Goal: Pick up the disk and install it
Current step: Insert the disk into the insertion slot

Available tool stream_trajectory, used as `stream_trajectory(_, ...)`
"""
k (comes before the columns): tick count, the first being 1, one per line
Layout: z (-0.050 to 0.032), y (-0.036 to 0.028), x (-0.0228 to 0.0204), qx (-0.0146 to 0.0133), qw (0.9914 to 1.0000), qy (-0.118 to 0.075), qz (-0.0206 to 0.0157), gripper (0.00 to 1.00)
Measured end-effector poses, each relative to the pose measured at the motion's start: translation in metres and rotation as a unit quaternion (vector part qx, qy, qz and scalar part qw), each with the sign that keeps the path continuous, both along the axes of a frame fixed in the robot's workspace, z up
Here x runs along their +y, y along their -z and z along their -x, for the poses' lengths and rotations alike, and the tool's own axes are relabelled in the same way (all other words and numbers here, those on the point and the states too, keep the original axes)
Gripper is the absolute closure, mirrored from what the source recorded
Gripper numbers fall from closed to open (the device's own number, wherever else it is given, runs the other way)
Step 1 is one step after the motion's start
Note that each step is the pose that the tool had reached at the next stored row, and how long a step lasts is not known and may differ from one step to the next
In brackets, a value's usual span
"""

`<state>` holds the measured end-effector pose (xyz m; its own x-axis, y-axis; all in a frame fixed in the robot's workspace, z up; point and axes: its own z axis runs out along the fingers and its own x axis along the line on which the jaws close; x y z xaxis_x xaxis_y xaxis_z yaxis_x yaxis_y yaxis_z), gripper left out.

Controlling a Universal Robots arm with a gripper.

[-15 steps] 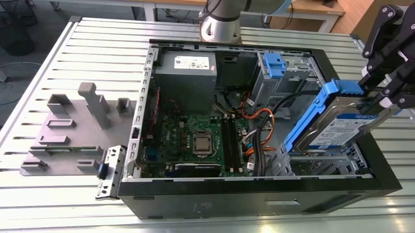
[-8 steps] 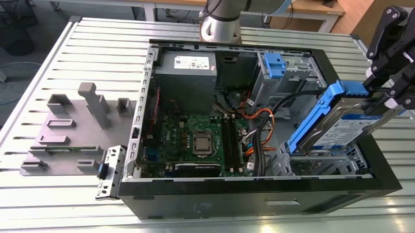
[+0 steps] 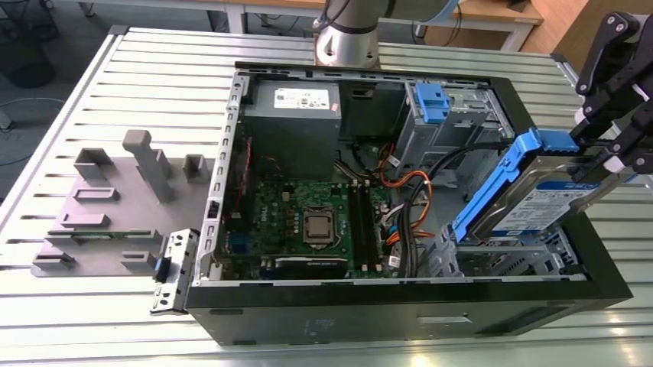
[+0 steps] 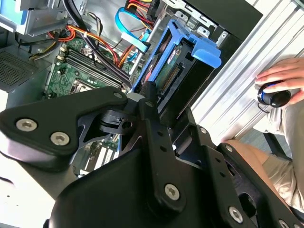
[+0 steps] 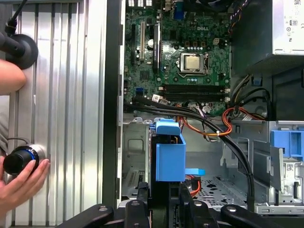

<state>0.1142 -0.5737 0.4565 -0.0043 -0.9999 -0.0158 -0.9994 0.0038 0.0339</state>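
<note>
Clock directions are read on the exterior view, centred on the middle of the open case.

- Gripper (image 3: 609,162) sits at 3 o'clock, over the case's edge, and is clamped on the disk (image 3: 540,200). In both wrist views the black fingers (image 5: 186,194) press on its two flat sides at the end nearest the camera.
- The disk is off the table and steeply tilted. Its high end is in the gripper and its low end points down toward 4 o'clock, into the case. Blue rails run along its edges, the white-and-blue label faces out, and the blue tab (image 4: 207,49) is at the far end in the second wrist view.
- A bare metal drive bay (image 3: 510,256) lies just under the low end at 4 to 5 o'clock. Cannot tell if disk and bay touch.
- Black computer case (image 3: 388,306) lies on its side with the side panel off.
- Green motherboard (image 3: 306,222) is at the centre to 7 o'clock, with the processor (image 5: 192,61) bare.
- Orange and black cables (image 3: 408,187) run between the board and the bay.
- Grey power-supply box (image 3: 294,115) is at 11 o'clock.
- Blue-tabbed drive cage (image 3: 430,103) is at 1 o'clock, well apart from the disk.
- Grey fixture block (image 3: 102,206) is at 9 o'clock, on the slatted table (image 3: 153,76) outside the case.
- Arm base (image 3: 349,38) is at 12 o'clock, beyond the case.
- A person's hand (image 5: 21,183) rests on a black-and-blue knob (image 5: 18,160) on the table beside the case.
</note>
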Motion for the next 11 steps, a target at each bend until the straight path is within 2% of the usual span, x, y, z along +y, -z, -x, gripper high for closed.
stream_trajectory(6, 0.0, 0.0014, 0.0001, 0.0, 1.0, 0.0, -0.0001, 0.65)
stream_trajectory(11, 0.0, 0.0022, 0.002, 0.0, 1.0, 0.0, -0.0001, 0.65)
